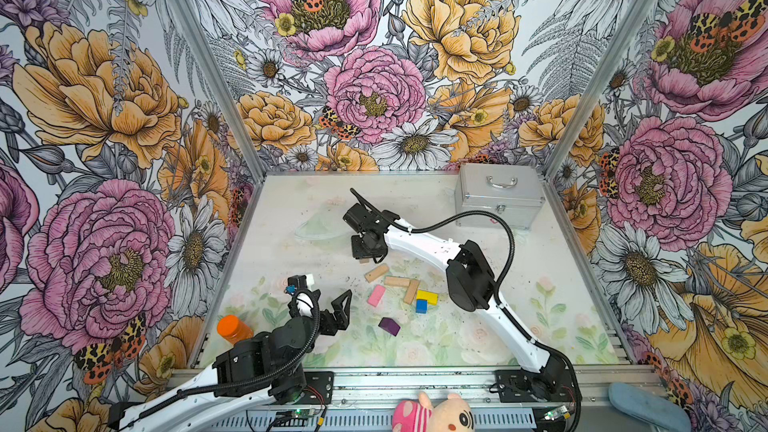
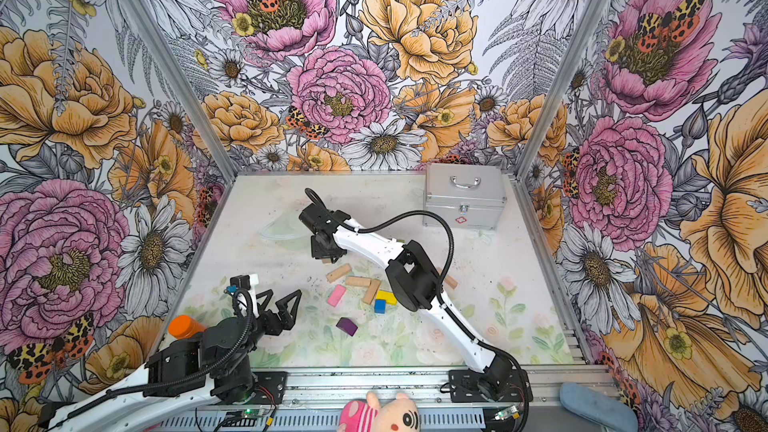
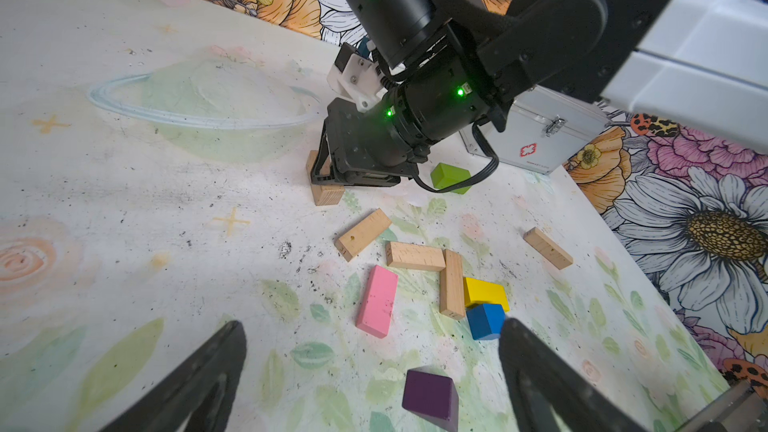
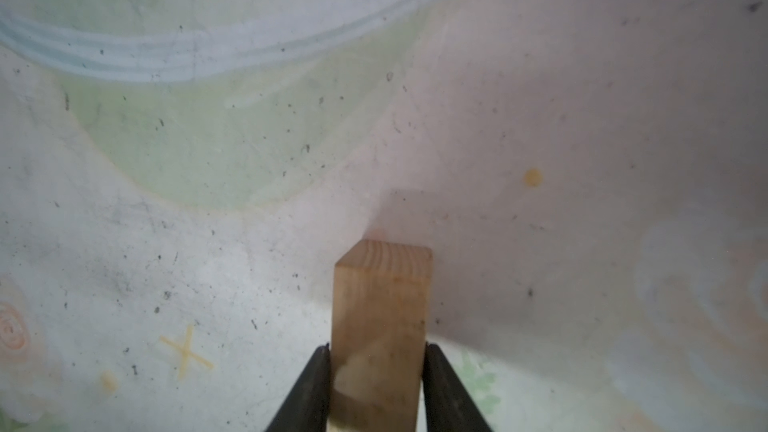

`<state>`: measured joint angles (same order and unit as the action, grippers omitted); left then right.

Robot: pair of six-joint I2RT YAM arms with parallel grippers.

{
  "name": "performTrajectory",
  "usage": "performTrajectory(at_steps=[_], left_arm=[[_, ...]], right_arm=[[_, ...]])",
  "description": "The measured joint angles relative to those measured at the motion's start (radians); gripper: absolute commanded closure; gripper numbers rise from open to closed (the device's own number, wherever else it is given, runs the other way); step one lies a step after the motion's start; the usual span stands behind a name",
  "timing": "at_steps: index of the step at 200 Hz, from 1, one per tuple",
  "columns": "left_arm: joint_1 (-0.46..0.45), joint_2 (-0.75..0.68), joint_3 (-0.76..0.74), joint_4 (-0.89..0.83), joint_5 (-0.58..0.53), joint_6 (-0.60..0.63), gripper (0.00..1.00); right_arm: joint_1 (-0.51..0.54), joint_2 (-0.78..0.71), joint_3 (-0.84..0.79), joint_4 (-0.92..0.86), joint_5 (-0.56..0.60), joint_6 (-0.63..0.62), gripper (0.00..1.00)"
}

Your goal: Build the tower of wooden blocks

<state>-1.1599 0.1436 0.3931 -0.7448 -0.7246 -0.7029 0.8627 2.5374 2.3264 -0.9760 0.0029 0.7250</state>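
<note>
My right gripper [image 4: 378,351] is shut on the sides of a plain tan block [image 4: 380,317] that lies on the table mat; in a top view it [image 1: 365,257] hides nearly all of that block. Loose wood blocks lie just in front of it: three tan bars [image 1: 397,281], a pink bar [image 1: 377,295], yellow [image 1: 427,297], blue [image 1: 421,306] and purple [image 1: 389,326] pieces. The left wrist view also shows a green block [image 3: 450,177] and another tan bar [image 3: 547,248]. My left gripper [image 1: 328,299] hovers open and empty near the purple piece [image 3: 430,398]. No tower is in view.
A silver metal case [image 1: 498,197] stands at the back right. An orange-capped bottle [image 1: 233,328] sits by the left arm. The right arm's elbow [image 1: 469,280] hangs over the right side of the block pile. A plush toy [image 1: 432,413] lies beyond the front rail.
</note>
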Motion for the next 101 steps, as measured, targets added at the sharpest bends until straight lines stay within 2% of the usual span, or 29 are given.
performTrajectory(at_steps=[47, 101], left_arm=[[0.0, 0.0, 0.002, 0.0, 0.0, 0.0, 0.04], [0.0, 0.029, 0.043, -0.003, 0.0, 0.009, 0.04]], right_arm=[[-0.05, -0.068, -0.021, -0.023, 0.004, -0.1, 0.71], [-0.114, -0.309, -0.266, -0.02, 0.021, -0.203, 0.71]])
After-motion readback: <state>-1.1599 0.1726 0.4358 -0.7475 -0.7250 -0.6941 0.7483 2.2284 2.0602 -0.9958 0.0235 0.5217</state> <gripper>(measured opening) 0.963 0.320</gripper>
